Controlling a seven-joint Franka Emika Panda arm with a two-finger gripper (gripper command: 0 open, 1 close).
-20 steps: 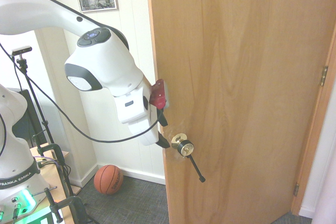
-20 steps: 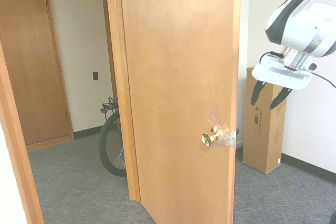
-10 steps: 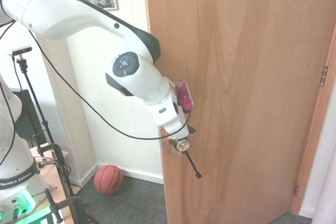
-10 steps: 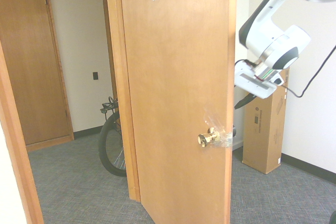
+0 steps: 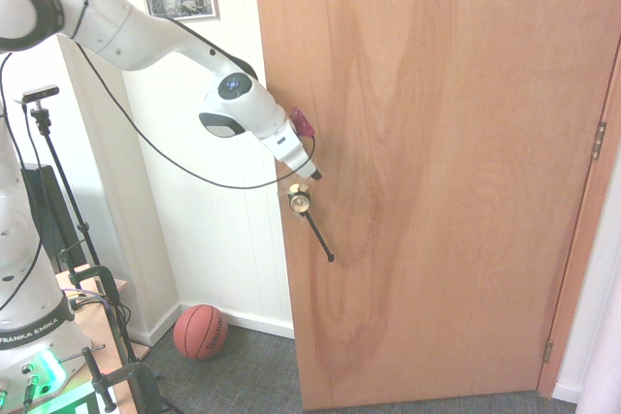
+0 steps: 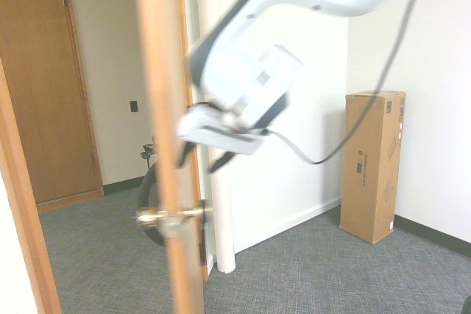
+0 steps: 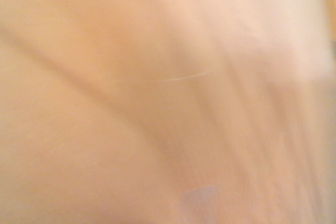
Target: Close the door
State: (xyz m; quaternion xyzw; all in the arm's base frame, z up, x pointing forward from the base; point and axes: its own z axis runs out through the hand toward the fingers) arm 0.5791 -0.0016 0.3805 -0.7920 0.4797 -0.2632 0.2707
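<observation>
Door: tall light-brown wood-grain door (image 5: 437, 181), filling the centre and right of the first exterior frame; in the second exterior view it stands ajar, almost edge-on, left of centre and blurred.
Free edge: runs down the left side of the door in the first exterior view, leaning slightly, with its foot at lower centre.
Hinge edge: at far right, with an upper metal hinge (image 5: 599, 140) and a lower metal hinge (image 5: 547, 351).
Hardware: round brass knob (image 5: 300, 201) near the free edge; thin black rod lever (image 5: 318, 237) slants down and right from it.
End effector: two-finger gripper (image 6: 203, 159), fingers wide apart, just above the knob; contact with the door cannot be confirmed.
Room by the free edge: dark grey carpet (image 5: 254, 375) shows between the door and an orange-brown basketball (image 5: 201, 332), lower left.
Room on the arm's side: in the second exterior view, carpet extends from the door to an upright brown cardboard box (image 6: 372, 167), right of frame, well apart.
Wrist view: blurred light-brown surface; detail unreadable.
</observation>
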